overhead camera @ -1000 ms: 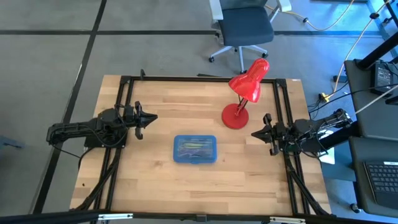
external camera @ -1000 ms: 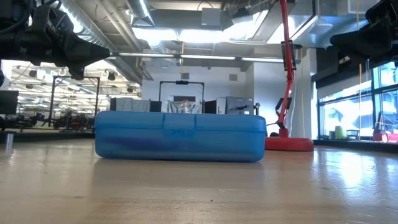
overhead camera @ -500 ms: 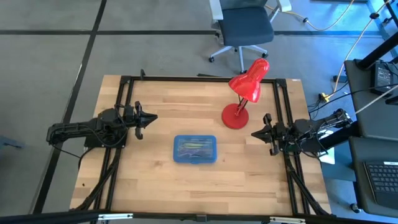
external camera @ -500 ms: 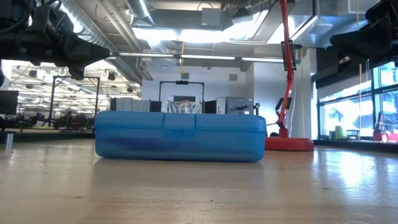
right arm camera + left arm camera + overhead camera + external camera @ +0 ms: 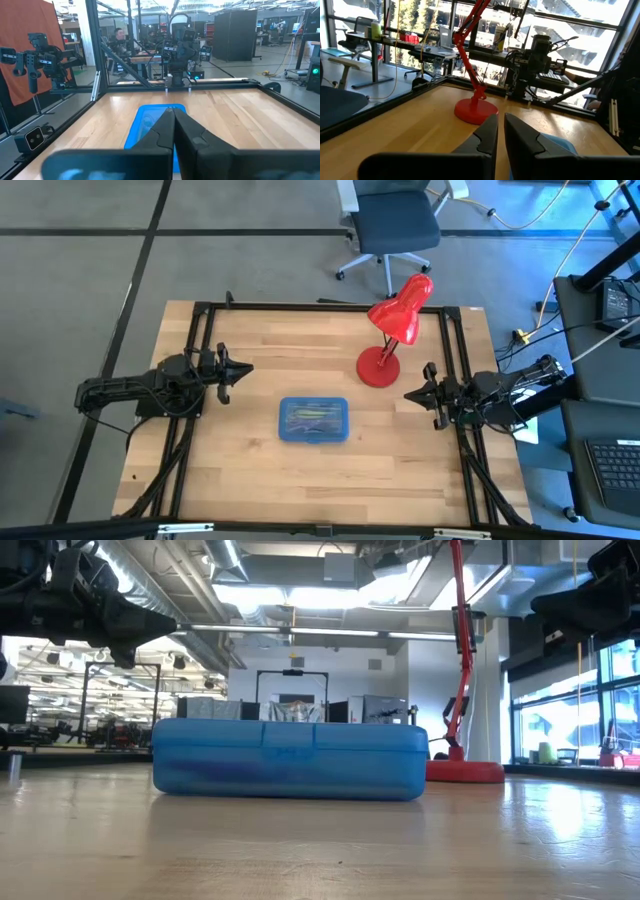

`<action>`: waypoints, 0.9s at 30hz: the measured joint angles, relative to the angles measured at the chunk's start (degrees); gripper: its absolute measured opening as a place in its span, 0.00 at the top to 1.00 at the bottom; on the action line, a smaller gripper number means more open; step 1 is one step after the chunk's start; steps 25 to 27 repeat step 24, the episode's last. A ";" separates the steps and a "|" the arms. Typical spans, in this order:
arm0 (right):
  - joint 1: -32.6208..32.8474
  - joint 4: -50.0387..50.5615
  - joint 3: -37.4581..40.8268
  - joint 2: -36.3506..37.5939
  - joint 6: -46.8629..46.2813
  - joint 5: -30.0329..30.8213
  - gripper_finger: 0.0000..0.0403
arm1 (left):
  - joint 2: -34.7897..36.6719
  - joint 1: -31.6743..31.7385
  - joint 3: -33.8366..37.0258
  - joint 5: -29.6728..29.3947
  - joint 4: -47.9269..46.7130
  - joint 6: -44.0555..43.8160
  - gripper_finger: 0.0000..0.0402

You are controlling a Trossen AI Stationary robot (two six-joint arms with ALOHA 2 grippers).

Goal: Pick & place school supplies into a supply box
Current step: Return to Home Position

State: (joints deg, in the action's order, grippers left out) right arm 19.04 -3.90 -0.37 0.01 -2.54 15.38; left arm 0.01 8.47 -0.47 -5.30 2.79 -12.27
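The translucent blue supply box (image 5: 313,420) lies flat on the table's middle with its lid closed; pencils and pens show faintly through the lid. It also shows in the low view (image 5: 290,759) and in the right wrist view (image 5: 150,122). My left gripper (image 5: 240,370) hovers at the table's left side, fingers nearly shut and empty (image 5: 500,132). My right gripper (image 5: 410,394) hovers at the table's right side, shut and empty (image 5: 174,125). Both point toward the table's middle.
A red desk lamp (image 5: 392,330) stands at the far right of the table, its round base (image 5: 378,367) close to my right gripper. A black frame (image 5: 200,310) runs along the table's edges. An office chair (image 5: 392,225) stands beyond the far edge.
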 joint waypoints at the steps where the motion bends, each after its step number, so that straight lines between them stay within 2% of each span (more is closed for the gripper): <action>1: 0.01 0.01 -0.01 0.00 0.01 0.00 0.98 | 0.00 -0.01 0.00 0.01 0.01 0.00 0.93; 27: -0.01 0.01 -0.01 0.00 -0.01 0.00 0.98 | 0.00 0.00 0.00 0.02 0.01 0.00 0.94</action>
